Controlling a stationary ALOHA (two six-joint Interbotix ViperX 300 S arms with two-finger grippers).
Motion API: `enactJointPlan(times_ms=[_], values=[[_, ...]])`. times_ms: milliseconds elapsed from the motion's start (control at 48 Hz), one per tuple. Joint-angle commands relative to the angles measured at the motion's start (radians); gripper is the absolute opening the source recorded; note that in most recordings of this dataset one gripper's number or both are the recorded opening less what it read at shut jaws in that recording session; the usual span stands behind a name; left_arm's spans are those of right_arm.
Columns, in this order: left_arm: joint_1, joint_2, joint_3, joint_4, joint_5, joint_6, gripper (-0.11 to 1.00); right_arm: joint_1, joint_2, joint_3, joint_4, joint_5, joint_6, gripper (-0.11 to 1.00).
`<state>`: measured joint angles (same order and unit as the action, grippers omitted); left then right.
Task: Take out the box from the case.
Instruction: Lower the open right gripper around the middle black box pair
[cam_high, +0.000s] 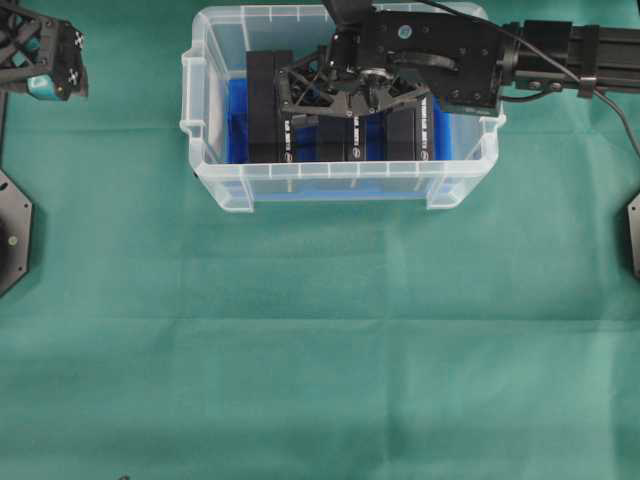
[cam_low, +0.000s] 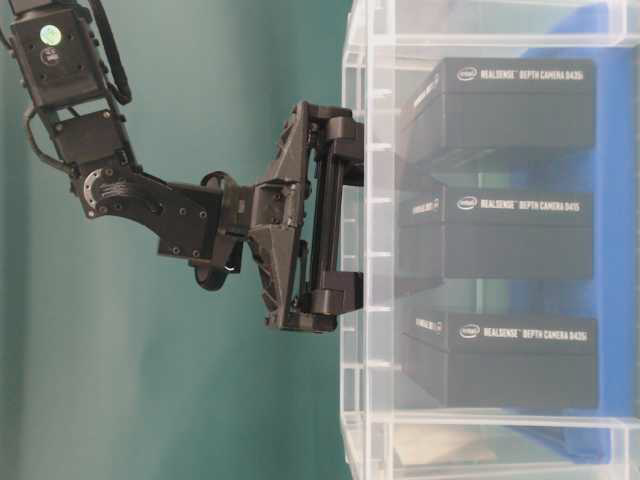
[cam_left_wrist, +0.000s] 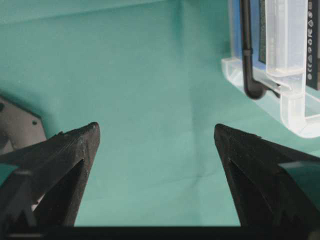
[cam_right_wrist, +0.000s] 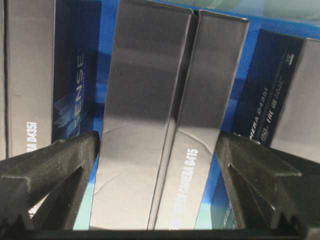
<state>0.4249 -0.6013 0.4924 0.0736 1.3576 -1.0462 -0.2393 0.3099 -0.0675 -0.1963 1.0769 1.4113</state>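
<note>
While the middle black cardboard box (cam_right_wrist: 165, 135) stands on edge in the clear plastic case (cam_high: 215, 185), the right gripper (cam_right_wrist: 159, 150), spread wide, straddles it ready to clamp.

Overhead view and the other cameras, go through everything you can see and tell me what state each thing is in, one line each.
Case: upright on the green cloth, no lid, three black boxes inside.
Middle box: standing in the case, between the right gripper's fingers, not gripped.
Left box: standing in the case, untouched.
Right box: standing in the case, untouched.
Right gripper: open, lowered into the case.
Left gripper: open, empty, outside the case.
</note>
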Motion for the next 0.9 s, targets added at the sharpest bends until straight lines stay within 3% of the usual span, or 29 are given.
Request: enactJointPlan(times_ms=[0,458,667,875], values=[[0.003,-0.006,-0.012,0.003,-0.003,0.005,0.94,-0.002,-0.014,-0.011,-0.002,-0.005,0.002,0.95],[0.003,-0.006,-0.012,0.003,-0.003,0.020,0.94,-0.003,0.000,-0.011,-0.005,-0.008,0.029,0.94],[0.005,-0.005,-0.012,0.003,-0.003,0.021,0.95,-0.002,0.002,-0.011,-0.005,-0.008,0.078,0.88],[0.005,-0.005,-0.012,0.003,-0.003,0.025,0.94,-0.003,0.014,-0.011,0.006,-0.008,0.080,0.86]])
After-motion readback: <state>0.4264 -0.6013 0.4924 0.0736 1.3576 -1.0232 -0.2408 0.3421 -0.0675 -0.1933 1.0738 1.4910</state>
